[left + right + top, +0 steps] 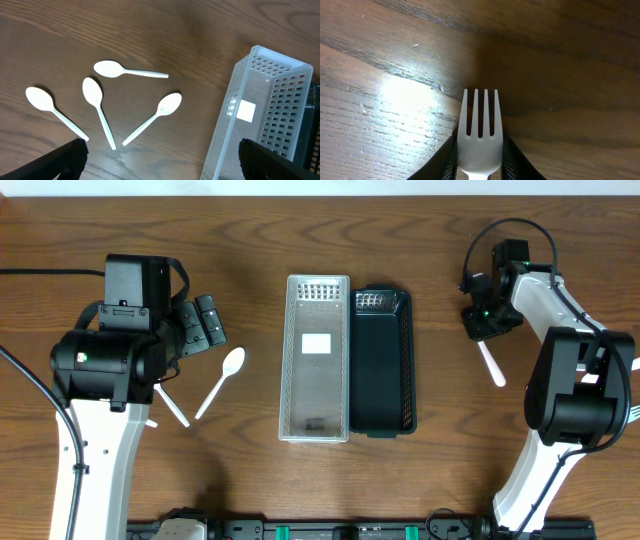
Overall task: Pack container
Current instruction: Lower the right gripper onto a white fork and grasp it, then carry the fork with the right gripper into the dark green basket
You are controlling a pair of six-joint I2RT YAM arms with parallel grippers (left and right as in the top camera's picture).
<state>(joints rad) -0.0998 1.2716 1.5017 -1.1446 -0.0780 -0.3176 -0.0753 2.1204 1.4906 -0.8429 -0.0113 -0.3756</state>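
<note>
A clear plastic container (318, 390) lies mid-table with a black container (385, 370) tight against its right side. Several white plastic spoons (127, 71) lie on the wood left of the clear container (265, 115). My left gripper (160, 160) hovers above them, open wide, nothing between its fingers (65, 162). In the overhead view it (200, 325) sits over the spoons, one whole spoon (222, 380) and parts of others showing. A white fork (480, 140) lies tines forward between my right gripper's (480, 160) fingers (442, 162), which press both sides of its head. Its handle (491, 364) trails from the right gripper (485, 320).
The black container (315, 115) shows only as a sliver at the left wrist view's right edge. Bare wood table (395, 100) lies under and ahead of the fork. The right arm's base stands at the table's near right.
</note>
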